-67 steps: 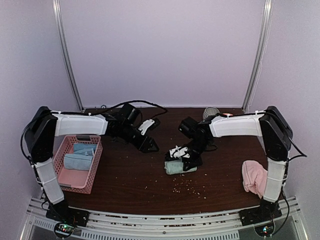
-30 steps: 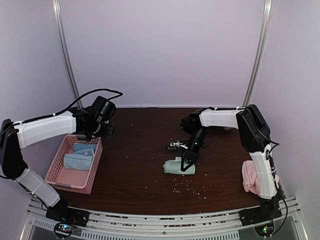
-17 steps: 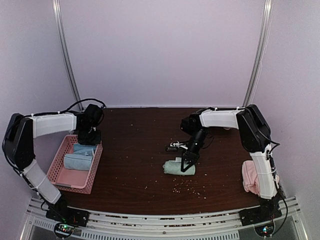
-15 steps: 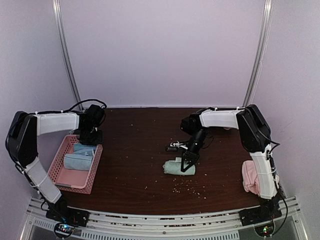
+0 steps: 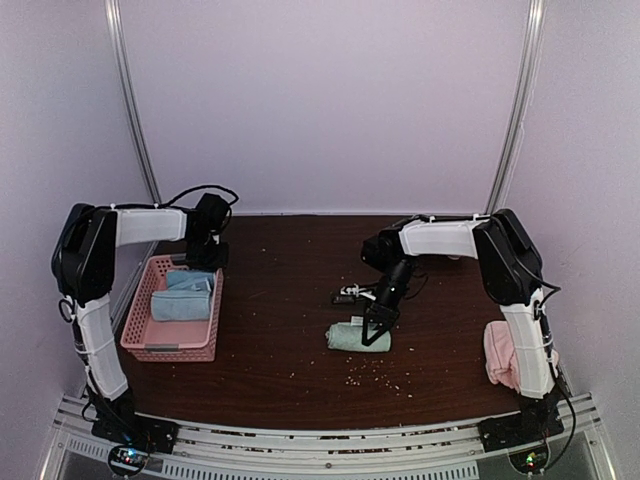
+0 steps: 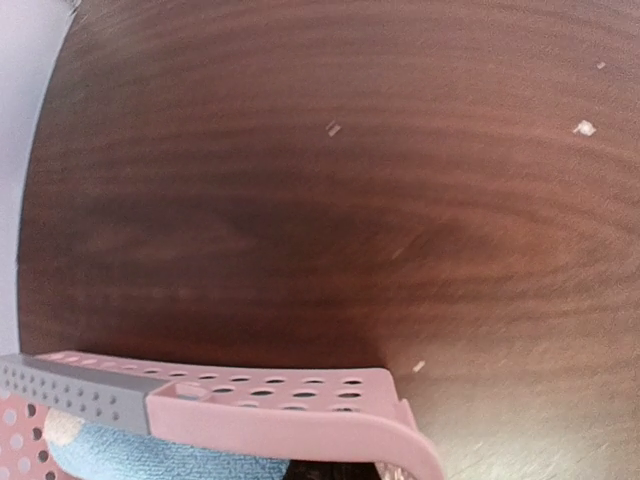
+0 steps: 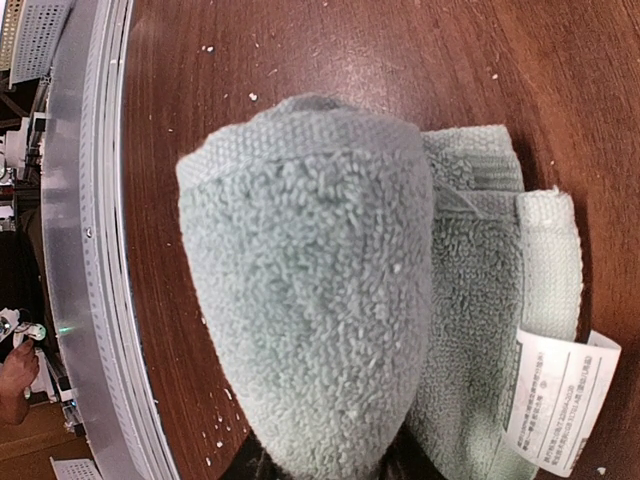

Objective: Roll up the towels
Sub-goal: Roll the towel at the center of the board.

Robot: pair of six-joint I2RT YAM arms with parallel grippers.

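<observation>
mint towel (image 5: pixel 345 336) mid-table, pink towel (image 5: pixel 503 355) at right edge, basket (image 5: pixel 170 352) left

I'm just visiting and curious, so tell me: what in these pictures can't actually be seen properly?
- Left tool: in the top view the fingers are too small and dark to make out. The left wrist view cuts them off below the pink basket rim.
- Right tool: in the right wrist view the mint towel fills the frame over the fingers.
- Pink towel: in the top view the right arm hides part of it. Rolled or not is unclear.
- Towel label: in the right wrist view the print is too small.
</observation>
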